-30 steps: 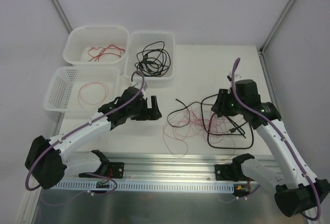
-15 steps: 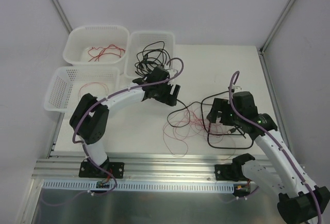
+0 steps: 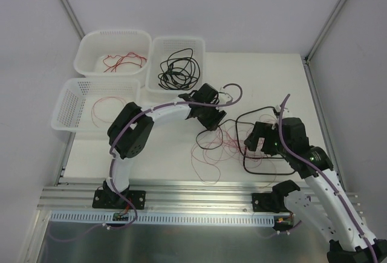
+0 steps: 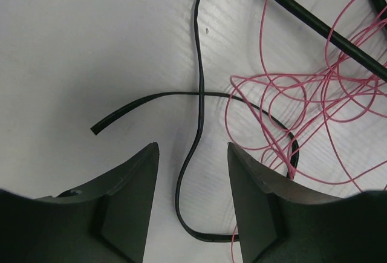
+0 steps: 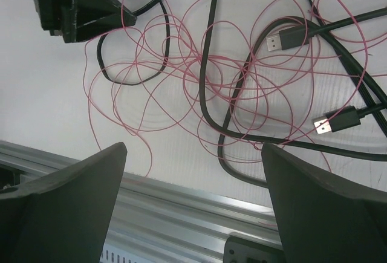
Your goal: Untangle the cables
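The cables lie tangled mid-table: thin red wires (image 3: 208,148) looped through black cables (image 3: 266,167). My left gripper (image 3: 213,121) hangs low over the tangle's upper left edge. In the left wrist view its jaws (image 4: 193,148) stand open on either side of a thin black cable (image 4: 199,94), not touching it; red wires (image 4: 302,94) lie to its right. My right gripper (image 3: 257,139) is wide open above the tangle's right side. In the right wrist view (image 5: 193,147) it holds nothing; below it lie red loops (image 5: 181,63), a black cable (image 5: 208,94) and two plug ends (image 5: 284,39).
Three white baskets stand at the back left: one (image 3: 115,32) with red wire, one (image 3: 178,37) with coiled black cable, one (image 3: 100,80) with a red loop. An aluminium rail (image 3: 199,193) runs along the near table edge, close to the tangle.
My left arm swung right from beside the baskets to the tangle's left edge, its jaws narrowing. My right gripper opened wide and drew slightly nearer the rail.
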Robot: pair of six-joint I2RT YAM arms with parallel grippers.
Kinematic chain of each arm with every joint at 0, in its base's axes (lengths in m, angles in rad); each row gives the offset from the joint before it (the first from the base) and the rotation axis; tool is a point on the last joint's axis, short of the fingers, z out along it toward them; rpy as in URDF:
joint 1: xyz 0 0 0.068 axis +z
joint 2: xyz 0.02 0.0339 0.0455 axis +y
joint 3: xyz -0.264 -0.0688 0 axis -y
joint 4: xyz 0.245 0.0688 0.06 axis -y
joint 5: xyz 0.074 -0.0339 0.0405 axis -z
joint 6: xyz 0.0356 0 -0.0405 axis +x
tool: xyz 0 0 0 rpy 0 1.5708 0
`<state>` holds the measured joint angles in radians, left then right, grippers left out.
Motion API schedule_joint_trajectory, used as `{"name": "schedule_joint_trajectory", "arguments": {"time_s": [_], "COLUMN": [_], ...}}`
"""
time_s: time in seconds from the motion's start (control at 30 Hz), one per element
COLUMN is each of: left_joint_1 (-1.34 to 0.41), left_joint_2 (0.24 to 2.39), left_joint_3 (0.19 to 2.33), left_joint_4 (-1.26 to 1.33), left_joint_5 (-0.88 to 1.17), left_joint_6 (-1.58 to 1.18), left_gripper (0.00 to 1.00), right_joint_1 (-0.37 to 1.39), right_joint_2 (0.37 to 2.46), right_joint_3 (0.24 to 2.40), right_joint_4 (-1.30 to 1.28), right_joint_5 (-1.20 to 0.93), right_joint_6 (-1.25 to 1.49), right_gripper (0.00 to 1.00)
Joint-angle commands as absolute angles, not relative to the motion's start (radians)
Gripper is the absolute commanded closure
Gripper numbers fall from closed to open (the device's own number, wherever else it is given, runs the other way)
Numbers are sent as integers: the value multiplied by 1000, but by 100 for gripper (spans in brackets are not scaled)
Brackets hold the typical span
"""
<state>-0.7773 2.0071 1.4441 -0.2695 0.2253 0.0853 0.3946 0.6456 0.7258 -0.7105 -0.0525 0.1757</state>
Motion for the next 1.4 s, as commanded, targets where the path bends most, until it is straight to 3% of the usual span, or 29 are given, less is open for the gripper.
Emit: {"name": "schedule_joint_trajectory", "arguments": {"time_s": [0.0, 0.37, 0.5, 0.67, 0.83, 1.0, 1.1, 1.37], "left_joint_1": [-798, -810, -811, -827, -841, -838, -839, -841], "left_joint_2": [2046, 2134, 2135, 2132, 2067, 1892, 1745, 1381], "left_joint_3": [1508, 1554, 1539, 1506, 1442, 1382, 1399, 1590], "left_joint_4": [-265, -265, -267, -265, -265, -314, -417, -627], "left_joint_5": [229, 181, 193, 192, 132, -167, -310, -394], "left_joint_6": [156, 170, 163, 146, 94, 0, -60, -100], "left_gripper": [51, 66, 78, 100, 100, 100, 100, 100], "right_joint_1": [399, 400, 399, 399, 399, 399, 399, 400], "right_joint_2": [609, 577, 571, 563, 551, 551, 561, 617], "right_joint_3": [727, 713, 704, 701, 684, 661, 631, 606], "right_joint_4": [-745, -772, -770, -769, -765, -727, -675, -568], "right_joint_5": [-43, -41, -41, -40, -41, -74, -120, -178], "right_joint_6": [190, 193, 196, 201, 204, 212, 224, 232], "right_gripper": [0, 0, 1, 1, 0, 0, 0, 1]}}
